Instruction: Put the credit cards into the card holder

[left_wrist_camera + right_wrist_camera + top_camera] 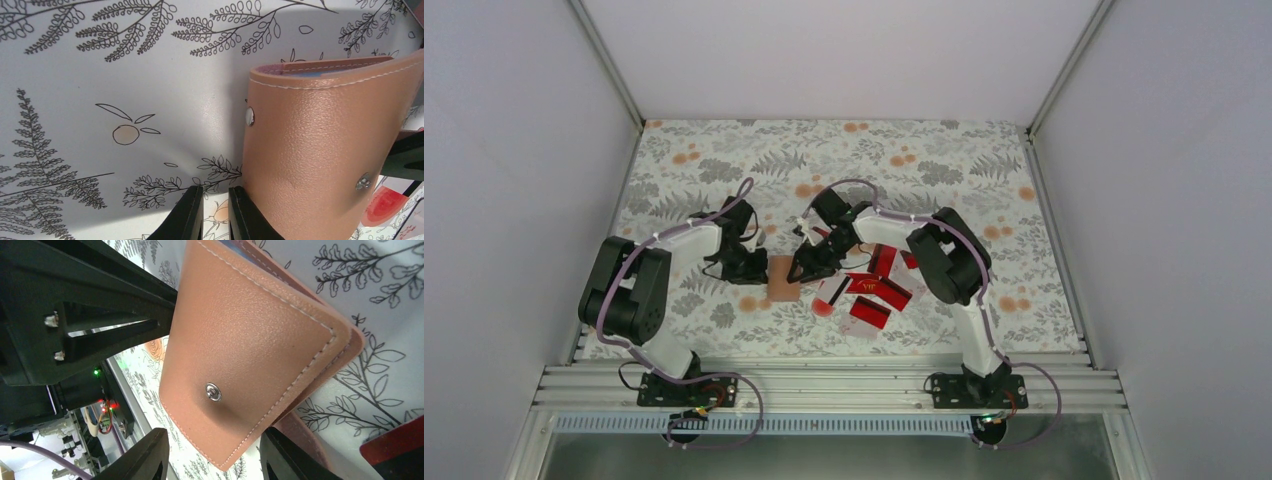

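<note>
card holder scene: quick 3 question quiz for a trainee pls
1. True or false: the credit cards are already inside the card holder.
2. Which gripper has a corner of the card holder between its open fingers? A left, B right, C neither.
3. Fill in: the loose cards are mostly ___ in colour.
Key: 1 false, they lie loose beside it. 2 B, the right gripper. 3 red.
</note>
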You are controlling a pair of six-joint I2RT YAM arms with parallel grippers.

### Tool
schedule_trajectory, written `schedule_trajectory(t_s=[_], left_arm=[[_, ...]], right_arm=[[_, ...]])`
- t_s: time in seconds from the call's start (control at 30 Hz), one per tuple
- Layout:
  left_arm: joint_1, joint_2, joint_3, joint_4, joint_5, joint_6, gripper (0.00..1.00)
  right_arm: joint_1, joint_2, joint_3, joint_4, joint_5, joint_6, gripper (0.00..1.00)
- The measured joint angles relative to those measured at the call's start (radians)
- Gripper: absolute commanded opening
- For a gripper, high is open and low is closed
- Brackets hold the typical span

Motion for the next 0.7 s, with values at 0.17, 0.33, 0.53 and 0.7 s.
schedule_trajectory(t_s=[0.17,0.33,0.53,0.7], left_arm=[[0.000,0.000,0.000,0.000,0.000,0.000,0.15],[0.000,0.000,0.000,0.000,0.002,0.000,0.15],[0.000,0.000,0.000,-0.001,0.002,0.000,0.15],[-0.004,0.000,0.003,-0.002,0.016,0.000,0.16]], right_arm=[[-0.001,0.000,0.017,-0.011,-0.016,-0.008,0.48],[-0.002,0.000,0.018,-0.016,-0.058,-0.031,0.48],[-0.001,0.000,0.021,-0.019,-0.114,-0.061,0.49],[0.007,0.000,0.045,-0.015,-0.171,-0.086,0.49]])
